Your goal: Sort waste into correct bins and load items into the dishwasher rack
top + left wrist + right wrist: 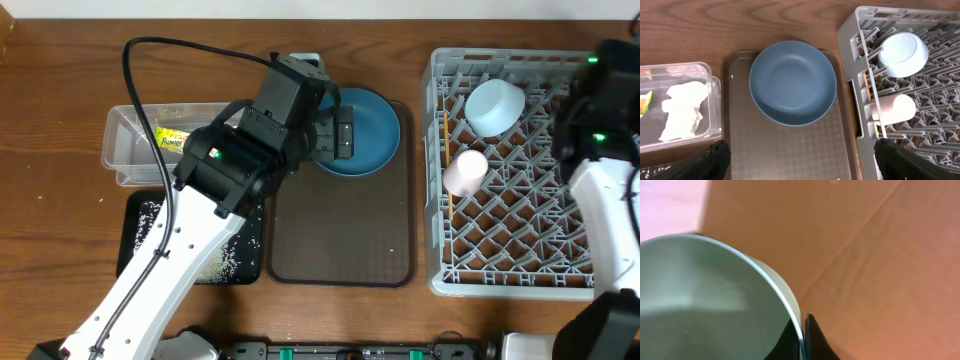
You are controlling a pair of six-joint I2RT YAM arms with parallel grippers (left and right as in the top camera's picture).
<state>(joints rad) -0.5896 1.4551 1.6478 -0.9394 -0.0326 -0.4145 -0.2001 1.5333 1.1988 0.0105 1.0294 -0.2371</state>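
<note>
1. Two claws, two different states. Your left claw [800, 152] hangs wide open above the dark blue round plate [792, 82], with its black fingertips [715, 157] well apart and nothing held. I judge it is lined up to take that plate.
2. Your right claw [801, 335] is pinched shut on the rim of the mint-green bowl [705, 300], one finger inside the wall and one outside. Its own camera shows only a wood-coloured surface behind, so you cannot tell which part of the rack lies below.
3. The plate lies flat at the far end of the brown rectangular serving tray [340, 230], with its far rim riding over the tray's lip. That raised rim looks like your best place to bite, because the rest sits low.
4. Just right of the tray stands the large grey pegged dishwasher rack [510, 284]. A pale blue-white bowl [495, 105] leans on its side in the far-left corner, and a small pink cup [465, 170] lies a little nearer. The near rows of pegs stand free.
5. To the left, the clear rectangular plastic tub [125, 150] holds the yellow-green snack wrapper [172, 138] and the crumpled white tissue [682, 110]. The shallow black tray [128, 250] holds the loose white grains [228, 262].
6. Mind the edges. The rack's wall rises close beside the tray, so the plate must clear it. Your left arm lies across the black tray, and your right arm stands at the rack's right side.
</note>
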